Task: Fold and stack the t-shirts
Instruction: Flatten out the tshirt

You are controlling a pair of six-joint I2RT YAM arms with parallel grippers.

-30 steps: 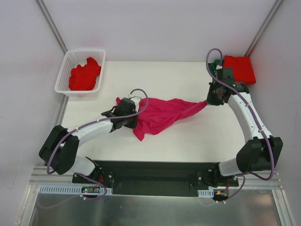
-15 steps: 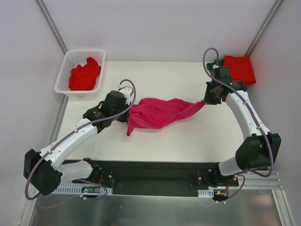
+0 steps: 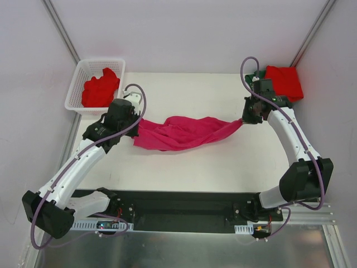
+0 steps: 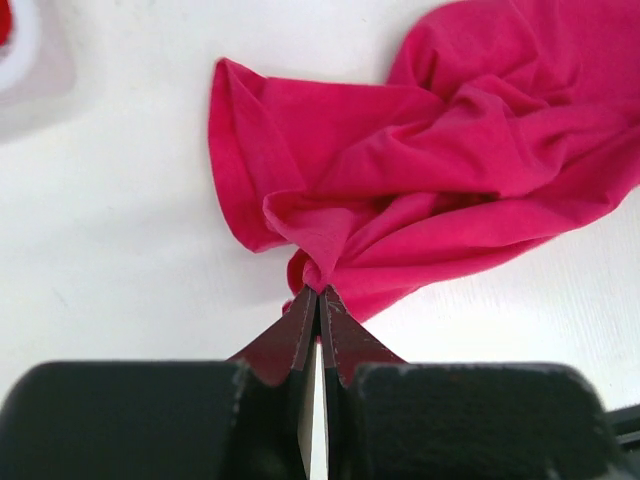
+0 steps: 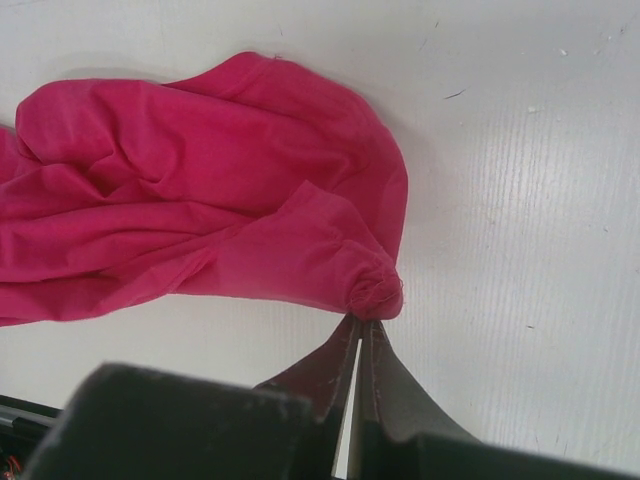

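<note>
A magenta-pink t-shirt (image 3: 184,133) lies crumpled and stretched across the middle of the table between the two arms. My left gripper (image 3: 135,126) is shut on its left end; the pinched cloth (image 4: 316,272) bunches at the tips. My right gripper (image 3: 244,120) is shut on the shirt's right end, where a small knot of fabric (image 5: 377,295) sits at the fingertips. A red t-shirt (image 3: 101,87) lies heaped in the white basket at the back left. A folded red t-shirt (image 3: 284,81) rests at the back right corner on a dark green one (image 3: 257,74) that peeks out beside it.
The white lattice basket (image 3: 78,78) stands at the table's back left corner, close behind my left wrist. The right arm's cable (image 3: 245,70) loops above the folded stack. White walls enclose the table on three sides.
My left gripper has pulled the shirt's left end further left and toward the back, drawing the cloth out longer and flatter. The right gripper has held its place.
</note>
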